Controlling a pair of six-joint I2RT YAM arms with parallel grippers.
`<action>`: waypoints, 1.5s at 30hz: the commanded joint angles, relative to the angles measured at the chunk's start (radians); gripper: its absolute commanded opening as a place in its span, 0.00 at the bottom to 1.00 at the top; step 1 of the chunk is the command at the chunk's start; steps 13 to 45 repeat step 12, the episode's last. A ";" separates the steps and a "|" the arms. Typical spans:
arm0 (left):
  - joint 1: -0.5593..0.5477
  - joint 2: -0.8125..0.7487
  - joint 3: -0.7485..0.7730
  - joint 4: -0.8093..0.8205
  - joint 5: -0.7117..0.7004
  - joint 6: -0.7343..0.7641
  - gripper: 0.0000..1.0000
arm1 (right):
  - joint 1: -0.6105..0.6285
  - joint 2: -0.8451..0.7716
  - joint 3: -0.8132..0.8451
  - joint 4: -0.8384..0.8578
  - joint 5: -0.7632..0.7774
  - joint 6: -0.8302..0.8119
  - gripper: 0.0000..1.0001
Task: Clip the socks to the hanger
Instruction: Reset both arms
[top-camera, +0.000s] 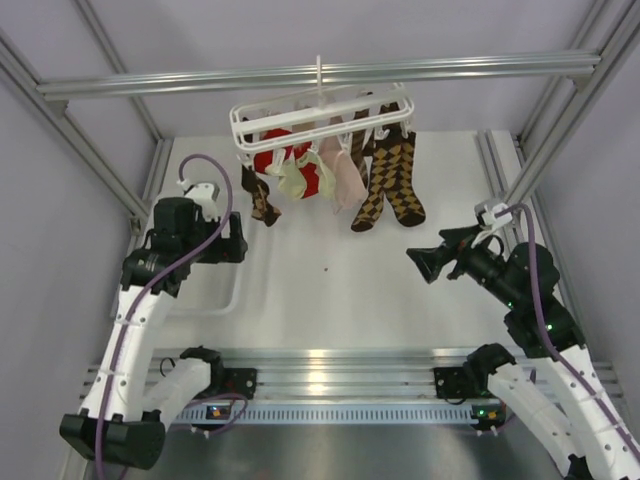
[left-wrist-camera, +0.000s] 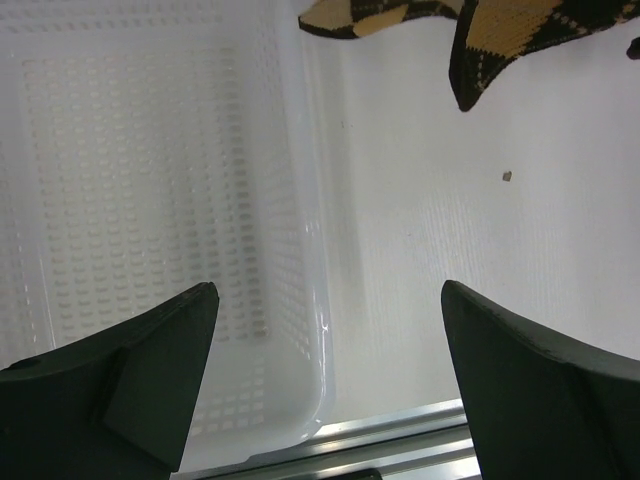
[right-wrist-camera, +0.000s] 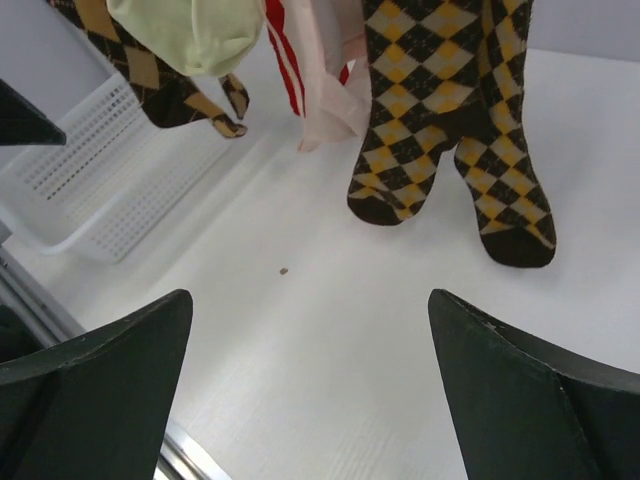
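While the left gripper (left-wrist-camera: 330, 300) hangs with its fingers spread wide and nothing between them, it looks down on the corner of a white perforated basket (left-wrist-camera: 150, 200). Over on the other side the right gripper (right-wrist-camera: 310, 300) is splayed just the same, empty, facing the laundry. The socks (right-wrist-camera: 190, 35) are cut off at the top of the right wrist view, with most of their length showing, down to the dark toes. From above, they (top-camera: 295, 178) dangle lengthwise, straight down from the hanger (top-camera: 320, 115), beside a red sock (top-camera: 272, 160). Which clips hold them is hard to make out. The hanger's frame runs left to right under an aluminium crossbar (top-camera: 320, 75). Argyle socks (top-camera: 390, 180) hang to the right, above the white table (top-camera: 330, 300), with grey walls all round.
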 joint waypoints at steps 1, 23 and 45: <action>0.020 -0.080 0.021 -0.009 -0.028 -0.019 0.98 | -0.036 -0.051 -0.016 -0.023 0.048 0.010 1.00; 0.063 -0.232 -0.019 -0.010 -0.031 -0.015 0.98 | -0.084 -0.163 -0.027 -0.030 -0.018 0.067 1.00; 0.063 -0.232 -0.019 -0.010 -0.031 -0.015 0.98 | -0.084 -0.163 -0.027 -0.030 -0.018 0.067 1.00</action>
